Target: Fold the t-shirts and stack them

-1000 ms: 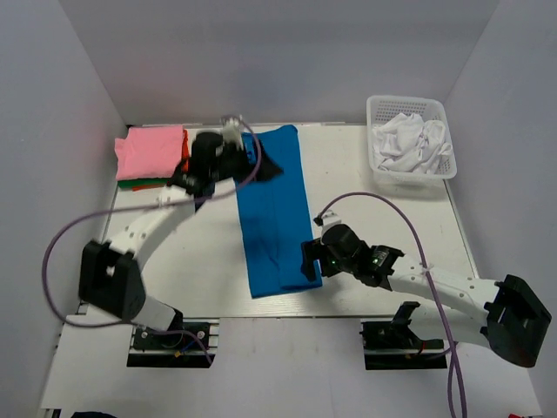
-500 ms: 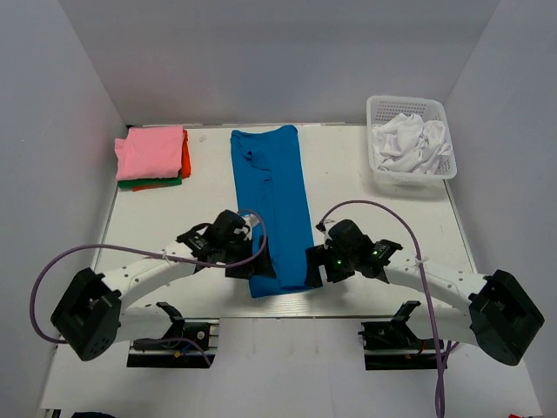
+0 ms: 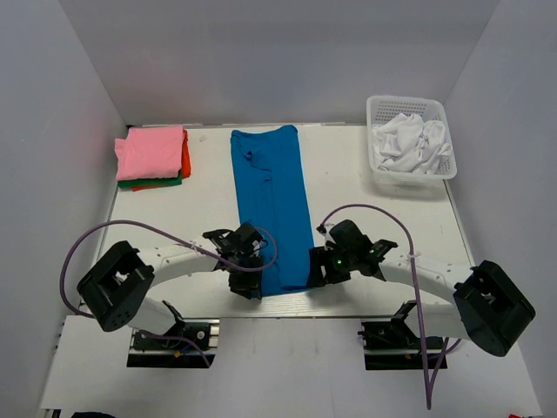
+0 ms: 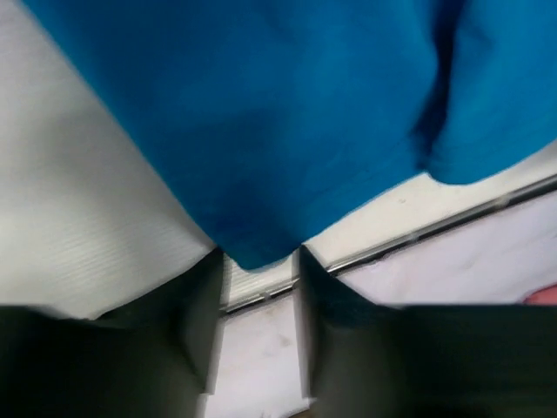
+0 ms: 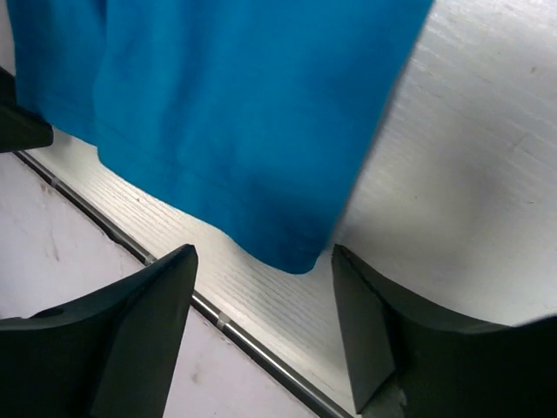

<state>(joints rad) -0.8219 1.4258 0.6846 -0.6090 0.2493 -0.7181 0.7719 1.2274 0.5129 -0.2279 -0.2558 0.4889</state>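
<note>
Since a second ago, the left gripper (image 3: 244,282) has been swung from the far end of the blue t-shirt (image 3: 271,200) to its near left corner, while the right gripper (image 3: 315,272) has been kept at the near right corner. The shirt is laid as a long, narrow lengthwise-folded strip down the middle of the table (image 3: 383,226), its hem at the near edge. In the left wrist view the fingers are seen standing apart with the hem corner just between their tips and bare table visible in the gap, so no grip is judged to be made yet. In the right wrist view the jaws are held wide open on either side of the other hem corner, not touching it. A folded pink t-shirt (image 3: 150,150) is stacked on an orange-red t-shirt (image 3: 184,157) and a green t-shirt (image 3: 148,184) at the far left. Crumpled white t-shirts (image 3: 409,144) are left in the lattice basket (image 3: 407,99) at the far right. The cloth is judged light, soft and limp. The doubled hem corners should be pinched through all layers together and lifted evenly, or the fold may slip open.
</note>
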